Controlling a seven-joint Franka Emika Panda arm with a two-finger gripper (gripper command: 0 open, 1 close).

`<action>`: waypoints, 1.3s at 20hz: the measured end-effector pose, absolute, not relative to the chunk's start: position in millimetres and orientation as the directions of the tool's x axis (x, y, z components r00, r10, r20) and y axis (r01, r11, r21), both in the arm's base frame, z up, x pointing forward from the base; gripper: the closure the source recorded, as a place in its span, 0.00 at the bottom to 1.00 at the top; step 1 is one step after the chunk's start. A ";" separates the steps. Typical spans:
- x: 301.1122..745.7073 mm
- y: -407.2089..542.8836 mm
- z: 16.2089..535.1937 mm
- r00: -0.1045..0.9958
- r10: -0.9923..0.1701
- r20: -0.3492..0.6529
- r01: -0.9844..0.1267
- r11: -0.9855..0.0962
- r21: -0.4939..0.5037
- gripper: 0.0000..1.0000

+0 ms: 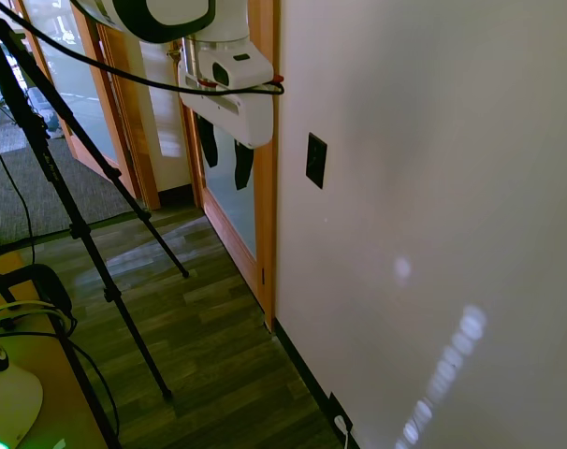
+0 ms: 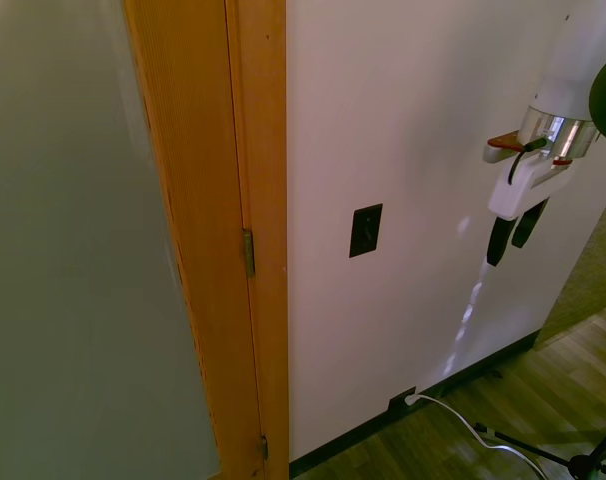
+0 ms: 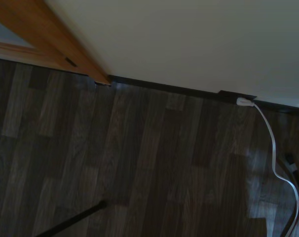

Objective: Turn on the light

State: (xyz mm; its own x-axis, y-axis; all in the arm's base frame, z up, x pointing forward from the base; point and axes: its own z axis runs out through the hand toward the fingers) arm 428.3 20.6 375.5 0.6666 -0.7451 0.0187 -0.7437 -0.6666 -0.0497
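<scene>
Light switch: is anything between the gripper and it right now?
Nothing visible. The gripper hangs open in free air off the white wall, apart from the black switch plate; only bare wall lies between them. The wooden door frame is beyond the switch.

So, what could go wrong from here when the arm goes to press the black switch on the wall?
1. The hand hangs away from the switch with its fingers pointing down, so it may need to reorient first; a bad approach could scrape the wall.
2. A second black plate with a white plug sits near the floor; it could be taken for the target.
3. The wooden door frame stands close beside the switch; overshooting may hit it.
</scene>
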 end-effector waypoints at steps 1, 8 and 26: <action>428.4 20.5 374.9 0.668 -0.743 0.020 -0.742 -0.669 -0.047 0.00; 452.5 38.2 365.2 0.680 -0.728 0.089 -0.715 -0.685 -0.141 0.00; 548.0 72.1 298.7 0.289 -0.934 0.212 -0.820 -0.356 -0.449 0.00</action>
